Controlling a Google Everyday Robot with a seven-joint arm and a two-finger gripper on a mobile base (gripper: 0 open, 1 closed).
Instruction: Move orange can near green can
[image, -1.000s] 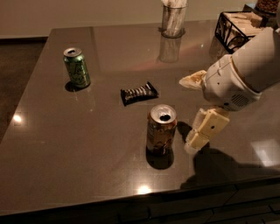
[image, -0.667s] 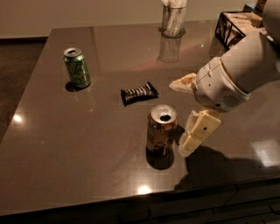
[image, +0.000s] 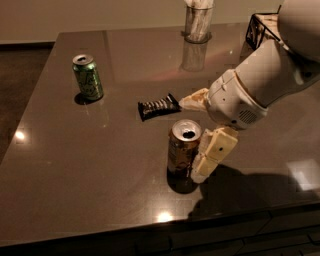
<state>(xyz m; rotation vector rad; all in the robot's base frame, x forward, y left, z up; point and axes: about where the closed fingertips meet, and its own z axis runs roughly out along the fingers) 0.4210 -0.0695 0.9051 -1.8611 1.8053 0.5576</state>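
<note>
Orange can (image: 183, 149) stands upright at lower centre; gripper (image: 192, 139), spread wide, sits at its right, one finger just beside it. Green can (image: 88, 77) stands upper left, well apart

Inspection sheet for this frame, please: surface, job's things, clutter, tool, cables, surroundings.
Surface: dark glossy table, light glare near the front edge.
Job's things: orange can upright, front centre; green can upright, far left, well apart from it.
Clutter: snack bar between the cans; glass at the back; basket back right.
Tool: tool open at the orange can's right, one finger behind it, one alongside.
Cables: nothing seen.
Surroundings: dark floor left, pale wall behind.
</note>
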